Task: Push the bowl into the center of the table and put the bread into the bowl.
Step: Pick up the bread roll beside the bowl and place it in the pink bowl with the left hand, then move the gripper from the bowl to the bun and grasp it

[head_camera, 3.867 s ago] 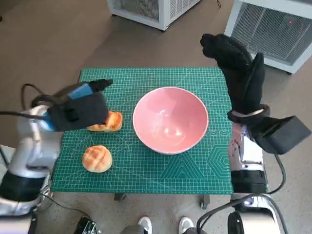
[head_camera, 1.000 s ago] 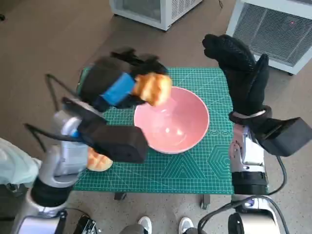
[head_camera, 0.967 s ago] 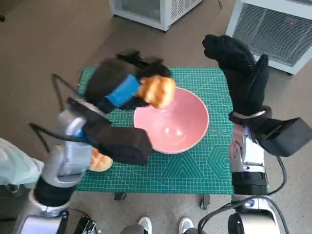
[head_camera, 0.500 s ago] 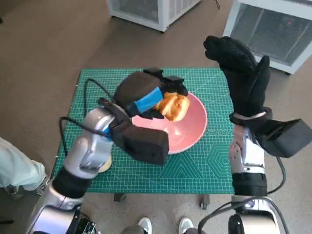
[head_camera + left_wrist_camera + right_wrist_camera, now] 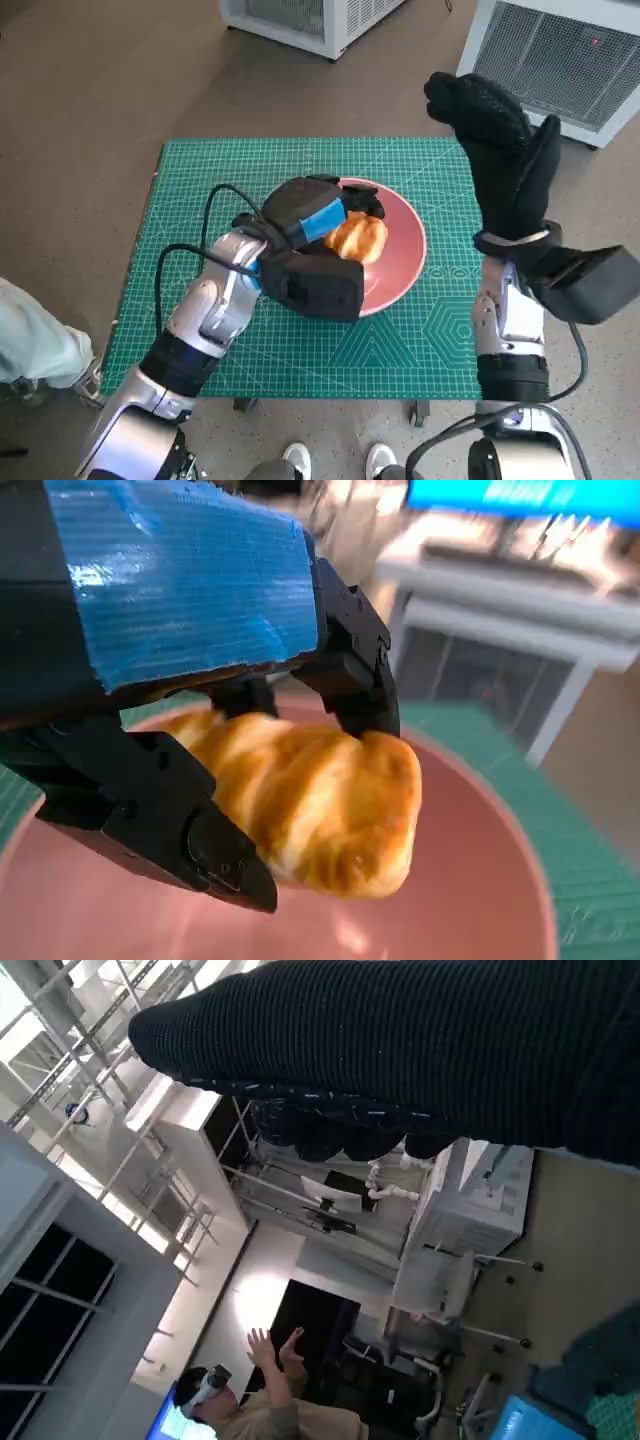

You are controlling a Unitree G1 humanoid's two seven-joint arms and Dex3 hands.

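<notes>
Bread (image 5: 320, 810) with a golden, brown-streaked crust and a puffy oblong shape hangs inside the pink bowl (image 5: 405, 265), clamped between the black fingers (image 5: 350, 665) of the left hand (image 5: 310, 215); the left wrist view shows its glossy crust above the bowl's pink inner wall, though whether its underside touches the bowl cannot be told. In the head view the bread (image 5: 358, 238) shows just beside the blue-taped back of that hand, which covers much of the bowl's near and left side, so only the right part of the rim is plain. The bowl sits about mid-way across the green mat (image 5: 200, 180) on the table. The second bun seen nowhere in these views may be hidden under the left forearm. The right hand (image 5: 500, 140) is raised upright past the table's right edge, fingers together and curled and holding nothing. In the right wrist view the glove (image 5: 420, 1050) is a dark band, and a person (image 5: 250, 1400) with raised hands shows far off.
</notes>
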